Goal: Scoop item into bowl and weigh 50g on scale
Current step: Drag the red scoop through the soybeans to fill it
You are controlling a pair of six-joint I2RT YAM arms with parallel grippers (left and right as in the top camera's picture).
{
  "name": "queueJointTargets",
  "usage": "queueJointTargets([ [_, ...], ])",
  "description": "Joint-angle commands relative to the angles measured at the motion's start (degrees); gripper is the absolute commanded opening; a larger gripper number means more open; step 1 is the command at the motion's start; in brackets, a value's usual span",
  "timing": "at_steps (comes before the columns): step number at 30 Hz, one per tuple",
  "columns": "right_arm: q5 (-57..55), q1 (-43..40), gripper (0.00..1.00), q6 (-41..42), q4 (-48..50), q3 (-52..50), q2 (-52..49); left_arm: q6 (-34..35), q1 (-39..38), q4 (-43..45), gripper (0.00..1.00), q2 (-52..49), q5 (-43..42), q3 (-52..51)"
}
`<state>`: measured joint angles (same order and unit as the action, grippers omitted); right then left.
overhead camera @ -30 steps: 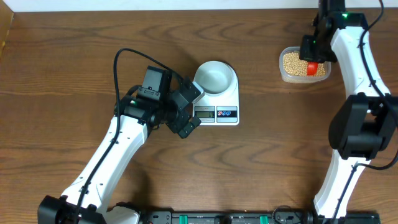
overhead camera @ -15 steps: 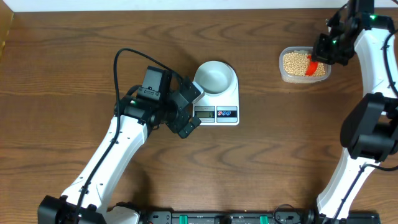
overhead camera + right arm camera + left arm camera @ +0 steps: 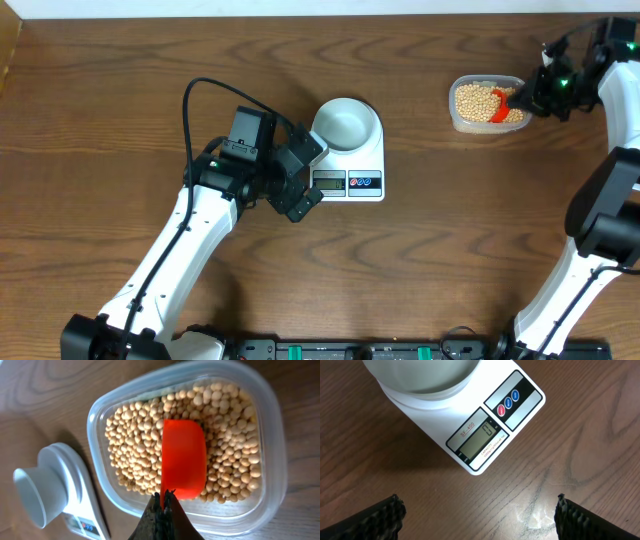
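Note:
The item, tan beans (image 3: 478, 102) (image 3: 135, 445), fills a clear plastic tub (image 3: 455, 112) (image 3: 272, 420) at the back right. My right gripper (image 3: 530, 98) (image 3: 164, 495) is shut on the handle of a red scoop (image 3: 503, 102) (image 3: 183, 460), whose cup lies over the beans inside the tub. The pale bowl (image 3: 345, 122) (image 3: 420, 375) (image 3: 35, 495) stands empty on the white scale (image 3: 352, 172) (image 3: 485, 435) (image 3: 82, 492); its display reads zero. My left gripper (image 3: 300, 178) (image 3: 480, 516) hovers open just in front of the scale's left corner, nothing between its fingers.
A black cable (image 3: 215, 90) loops over the left arm. The table's back edge (image 3: 300, 14) runs just behind the tub. Bare wood lies between scale and tub.
My right wrist has turned at the tub's right end, holding the red scoop, which still reaches in over the beans. The left arm has not moved.

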<state>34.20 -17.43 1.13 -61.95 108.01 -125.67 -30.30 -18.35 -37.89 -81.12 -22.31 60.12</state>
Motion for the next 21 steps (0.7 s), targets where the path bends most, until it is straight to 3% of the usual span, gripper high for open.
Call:
queueJointTargets([
  [1, 5.3, -1.0, 0.01, -2.5, -0.4, -1.7, -0.8, -1.0, -0.1, -0.2, 0.98, 0.8, 0.1, 1.3],
  [21, 13.9, -5.8, 0.01, -4.7, -0.3, -1.7, -0.8, -1.0, -0.1, -0.2, 0.98, 0.8, 0.1, 1.3],
])
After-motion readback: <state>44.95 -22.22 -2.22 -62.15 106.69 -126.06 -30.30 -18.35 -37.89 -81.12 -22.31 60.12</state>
